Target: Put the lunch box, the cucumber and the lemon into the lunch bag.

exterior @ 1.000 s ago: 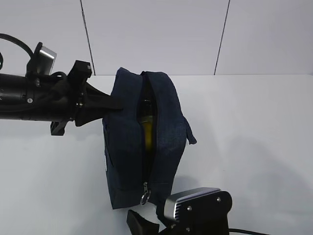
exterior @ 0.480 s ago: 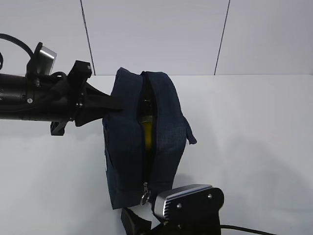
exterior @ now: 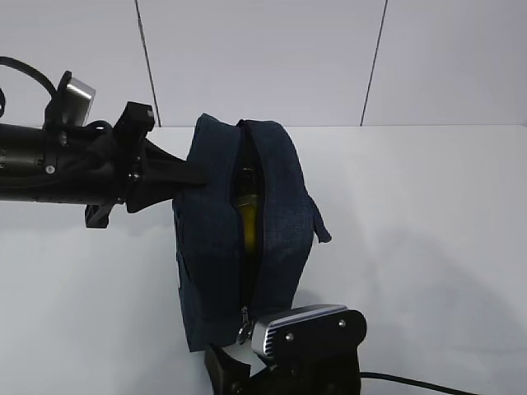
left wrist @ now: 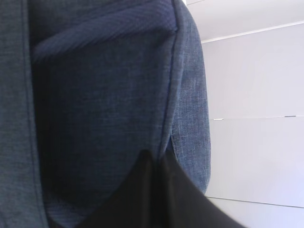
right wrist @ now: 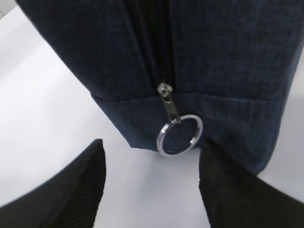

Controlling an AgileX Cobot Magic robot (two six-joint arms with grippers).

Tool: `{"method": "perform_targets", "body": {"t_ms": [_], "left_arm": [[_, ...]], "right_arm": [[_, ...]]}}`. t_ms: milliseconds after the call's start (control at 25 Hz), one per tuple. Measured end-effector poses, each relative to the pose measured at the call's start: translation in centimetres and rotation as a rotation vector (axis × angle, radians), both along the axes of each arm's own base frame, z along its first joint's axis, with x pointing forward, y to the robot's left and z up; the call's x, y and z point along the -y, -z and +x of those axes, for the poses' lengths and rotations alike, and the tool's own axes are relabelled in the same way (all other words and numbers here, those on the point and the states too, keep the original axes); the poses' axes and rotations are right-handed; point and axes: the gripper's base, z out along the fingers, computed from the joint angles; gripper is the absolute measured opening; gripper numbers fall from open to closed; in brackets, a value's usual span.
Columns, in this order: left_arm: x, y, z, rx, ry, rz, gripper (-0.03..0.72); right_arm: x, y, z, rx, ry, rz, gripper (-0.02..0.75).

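I've got the left end effector pinching the lunch bag wall, right end effector wide around the ring pull (could slip off that thin ring).

worktop: plain white, matte, running back to a pale panelled wall | resting on it: lunch bag, navy fabric, upright near the middle, slightly left | bag's ring pull hangs at its near end, just above the surface
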Motion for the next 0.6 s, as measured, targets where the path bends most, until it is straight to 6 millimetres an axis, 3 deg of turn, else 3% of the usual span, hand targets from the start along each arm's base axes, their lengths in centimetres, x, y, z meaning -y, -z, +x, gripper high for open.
{"method": "perform_targets", "body": {"t_ms": [240,600], "left_arm": [[0.0,0.0,0.0,0.0,0.001,0.001,-0.006],[0.0,0.0,0.0,0.0,0.003,0.0,-0.006]], "right_arm": [[-0.8,-0.1,0.2,-0.016,-0.004,0.011,0.476],[-0.1,0.1,1.4,-0.035,0.041,-0.002,0.476]]}}
